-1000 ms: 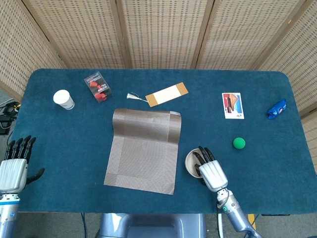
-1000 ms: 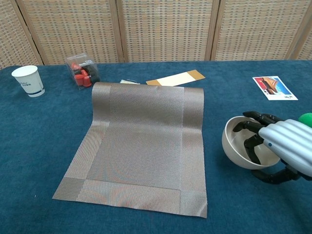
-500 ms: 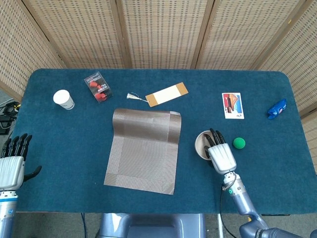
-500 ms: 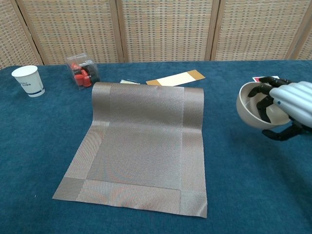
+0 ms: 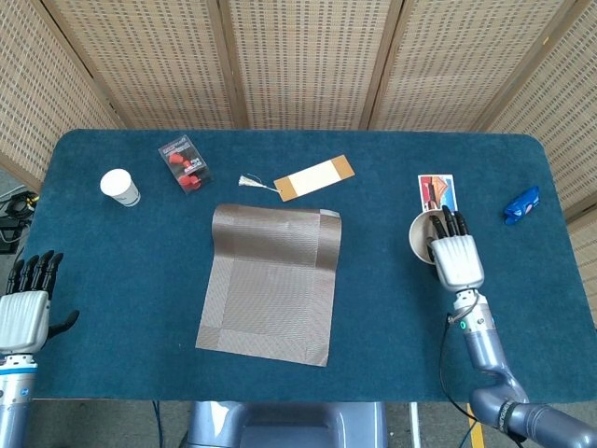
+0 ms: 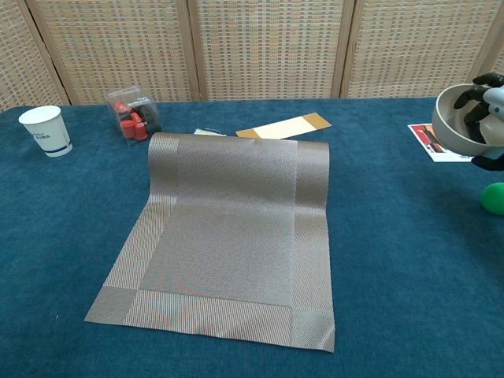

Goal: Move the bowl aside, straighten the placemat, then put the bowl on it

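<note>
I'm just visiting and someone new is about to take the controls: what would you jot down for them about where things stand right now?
Right hand: grips the bowl, lifted over the table's right side, near the postcard and above the green ball.
Left hand: holds nothing, at the near left table edge.
Placemat: centre of the table, skewed, far end curled up.
Done: bowl is off the mat.
Left: set the bowl down aside, straighten and flatten the placemat, then put the bowl on it.
</note>
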